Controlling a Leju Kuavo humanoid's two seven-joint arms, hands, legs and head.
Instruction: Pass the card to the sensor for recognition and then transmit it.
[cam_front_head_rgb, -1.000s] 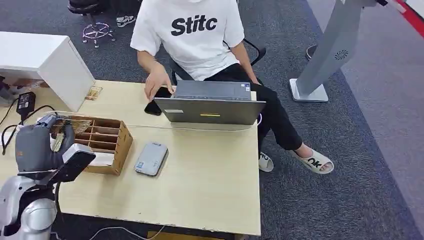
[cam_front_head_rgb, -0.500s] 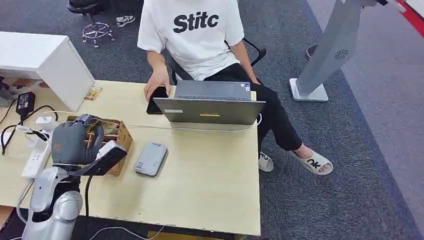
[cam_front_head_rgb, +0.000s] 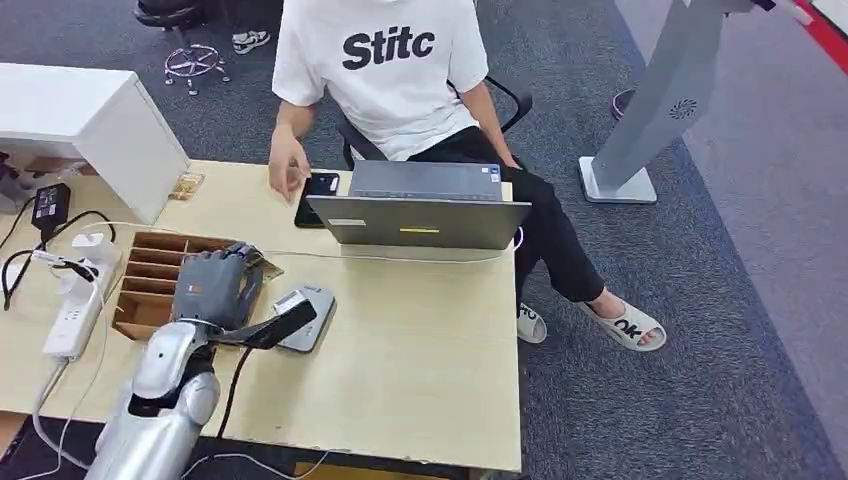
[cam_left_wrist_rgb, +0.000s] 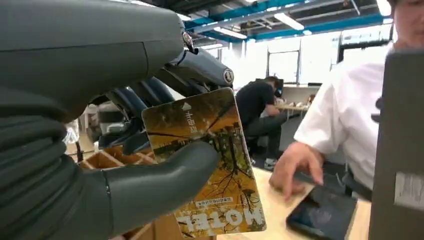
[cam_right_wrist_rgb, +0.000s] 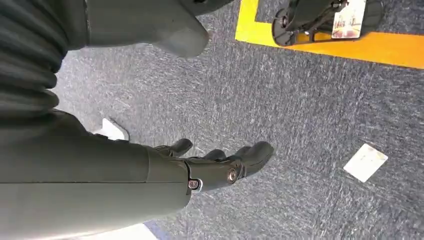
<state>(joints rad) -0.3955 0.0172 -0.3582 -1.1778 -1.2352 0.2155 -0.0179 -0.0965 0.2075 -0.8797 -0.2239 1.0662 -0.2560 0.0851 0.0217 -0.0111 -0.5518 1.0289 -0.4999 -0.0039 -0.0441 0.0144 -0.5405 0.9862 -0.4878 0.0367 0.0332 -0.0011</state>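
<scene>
The left hand (cam_left_wrist_rgb: 95, 150) pinches the card (cam_left_wrist_rgb: 205, 165) between thumb and fingers, above the surface (cam_front_head_rgb: 420, 340) just left of the reader (cam_front_head_rgb: 303, 317). The grip covers 1 edge only — a quick swing could slip it. The right hand (cam_right_wrist_rgb: 220, 167) hangs loosely apart, empty. From the head view, the hand hides part of the card.

Yellow hotel card (cam_left_wrist_rgb: 207, 160) left of grey sensor (cam_front_head_rgb: 312, 312)
</scene>
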